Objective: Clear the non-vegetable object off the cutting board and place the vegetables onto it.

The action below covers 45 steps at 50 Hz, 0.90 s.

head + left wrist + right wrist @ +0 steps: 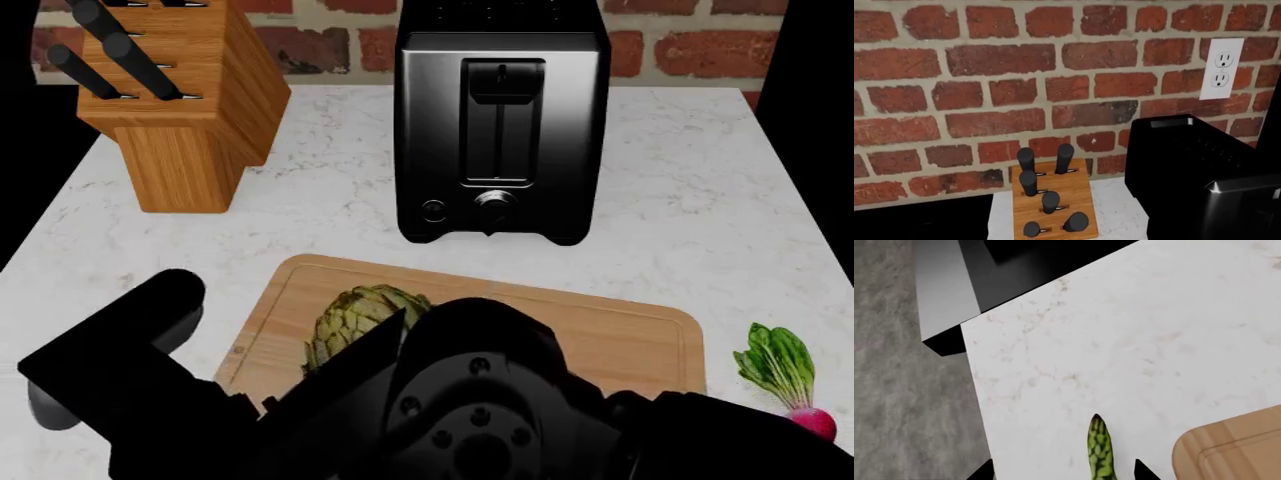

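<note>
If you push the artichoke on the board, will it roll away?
Probably a little. The artichoke looks round, so a push could set it rolling across the flat board. Its scaly, overlapping leaves look bumpy, which should slow it and give a decent grip. It seems chunky for its size, so likely fairly heavy.

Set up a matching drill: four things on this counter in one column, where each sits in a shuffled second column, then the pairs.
Things:
1. artichoke
2. radish
3. asparagus
4. knife block

Places:
A. on the marble counter, right of the cutting board
B. on the cutting board
C. far left, by the brick wall
D. on the marble beside a board corner, off the wood

Pairs: 1-B, 2-A, 3-D, 4-C
</note>
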Available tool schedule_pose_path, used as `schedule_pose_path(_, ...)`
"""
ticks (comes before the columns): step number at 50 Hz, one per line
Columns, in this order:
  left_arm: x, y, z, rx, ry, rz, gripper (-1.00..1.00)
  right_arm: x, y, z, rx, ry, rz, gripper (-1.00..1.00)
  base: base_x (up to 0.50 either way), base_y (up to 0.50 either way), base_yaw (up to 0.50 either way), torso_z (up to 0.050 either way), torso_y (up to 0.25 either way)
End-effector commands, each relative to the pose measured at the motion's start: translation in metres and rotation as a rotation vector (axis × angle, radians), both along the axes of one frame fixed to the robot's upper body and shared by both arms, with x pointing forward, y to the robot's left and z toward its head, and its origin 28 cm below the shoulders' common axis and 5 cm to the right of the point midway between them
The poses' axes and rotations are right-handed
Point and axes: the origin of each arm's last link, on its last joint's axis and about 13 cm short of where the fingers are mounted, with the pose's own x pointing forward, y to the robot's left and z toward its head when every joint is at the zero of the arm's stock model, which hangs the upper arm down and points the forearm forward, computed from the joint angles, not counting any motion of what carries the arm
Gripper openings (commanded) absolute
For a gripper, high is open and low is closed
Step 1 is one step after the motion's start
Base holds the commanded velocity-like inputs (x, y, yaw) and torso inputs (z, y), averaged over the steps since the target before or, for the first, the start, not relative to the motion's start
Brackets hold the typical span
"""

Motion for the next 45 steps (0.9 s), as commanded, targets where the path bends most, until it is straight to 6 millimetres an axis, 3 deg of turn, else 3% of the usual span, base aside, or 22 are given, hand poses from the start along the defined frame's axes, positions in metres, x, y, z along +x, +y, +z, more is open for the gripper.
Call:
schedule_pose_path(1,0.0,0.0,-0.001,0.003,0.003,-0.001,1.0,0.001,-0.001,-0.01,0.001,0.03,-0.006,1.0,0.0,0.0,0.0,0.0,0.0)
schedule_pose_path(23,0.0,-0.001,-0.003,-0.001,0.008,-0.001,1.0,0.003,-0.007,-0.021,-0.01,0.066,-0.025,1.0,0.0,0.0,0.0,0.0,0.0)
schedule_pose_path(45,0.001,-0.001,-0.007,0.002,0.017,0.001,1.0,0.004,-0.013,-0.045,-0.016,0.125,-0.053,1.0,0.0,0.0,0.0,0.0,0.0)
